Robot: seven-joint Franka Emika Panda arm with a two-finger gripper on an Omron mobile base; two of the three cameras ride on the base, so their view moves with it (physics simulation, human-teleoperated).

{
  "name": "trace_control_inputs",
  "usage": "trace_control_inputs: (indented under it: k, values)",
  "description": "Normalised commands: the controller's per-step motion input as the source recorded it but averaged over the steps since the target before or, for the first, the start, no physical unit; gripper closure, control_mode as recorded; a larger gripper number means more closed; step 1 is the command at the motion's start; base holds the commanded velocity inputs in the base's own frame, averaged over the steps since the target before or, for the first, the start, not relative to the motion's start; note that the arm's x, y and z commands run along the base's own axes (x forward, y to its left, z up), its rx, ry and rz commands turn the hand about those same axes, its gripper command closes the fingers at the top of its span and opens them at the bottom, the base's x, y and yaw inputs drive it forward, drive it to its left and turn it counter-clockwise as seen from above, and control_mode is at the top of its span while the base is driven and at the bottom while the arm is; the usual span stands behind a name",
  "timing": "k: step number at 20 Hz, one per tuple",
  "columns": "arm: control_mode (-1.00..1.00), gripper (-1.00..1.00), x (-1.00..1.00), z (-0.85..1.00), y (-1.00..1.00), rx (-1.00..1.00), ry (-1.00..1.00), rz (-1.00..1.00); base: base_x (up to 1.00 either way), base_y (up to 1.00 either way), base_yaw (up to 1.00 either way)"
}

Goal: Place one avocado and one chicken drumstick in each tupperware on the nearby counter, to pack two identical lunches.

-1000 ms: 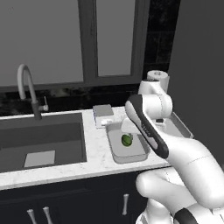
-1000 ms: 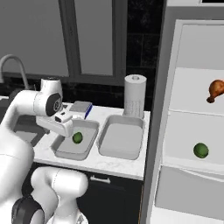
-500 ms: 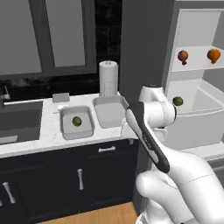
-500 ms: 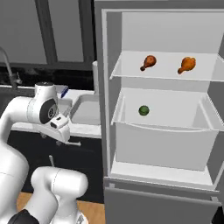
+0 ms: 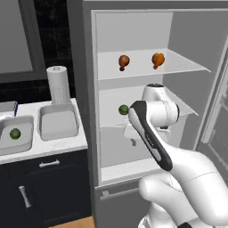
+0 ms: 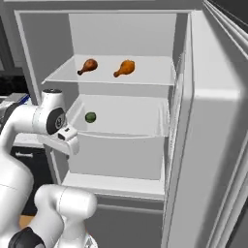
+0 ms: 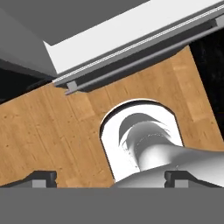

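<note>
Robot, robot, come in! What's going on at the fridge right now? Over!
Gripper open, empty, pointing down at the floor. One avocado in the left tupperware; right tupperware empty. Second avocado and both chicken drumsticks on fridge shelves. Nothing blocking them.

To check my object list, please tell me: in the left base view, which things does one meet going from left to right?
Avocado in tupperware → paper towel roll → empty tupperware → left drumstick → right drumstick.

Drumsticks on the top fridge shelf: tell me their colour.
Orange-brown, both drumsticks; clearest in the right base view.
</note>
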Motion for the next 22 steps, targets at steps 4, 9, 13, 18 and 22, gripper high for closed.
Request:
trace_control_inputs:
  k: [4,9,13,18,22]
  values:
    - [1.00,-1.00,0.00,0.00,0.00,0.00,0.00,0.00,0.70,-0.52,0.00]
    - [-1.00,-1.00,0.27,0.04,-0.04,0.00,-0.01,0.01,0.46,-0.20,0.00]
    - [-1.00,-1.00,0.56,0.52,0.00,0.00,-0.08,0.14,0.00,0.00,0.00]
    - [-1.00,-1.00,0.47,0.37,0.07,-0.03,-0.07,0.22,0.00,0.00,0.00]
    - [-1.00,-1.00,0.45,-0.02,0.18,-0.06,-0.01,0.22,0.00,0.00,0.00]
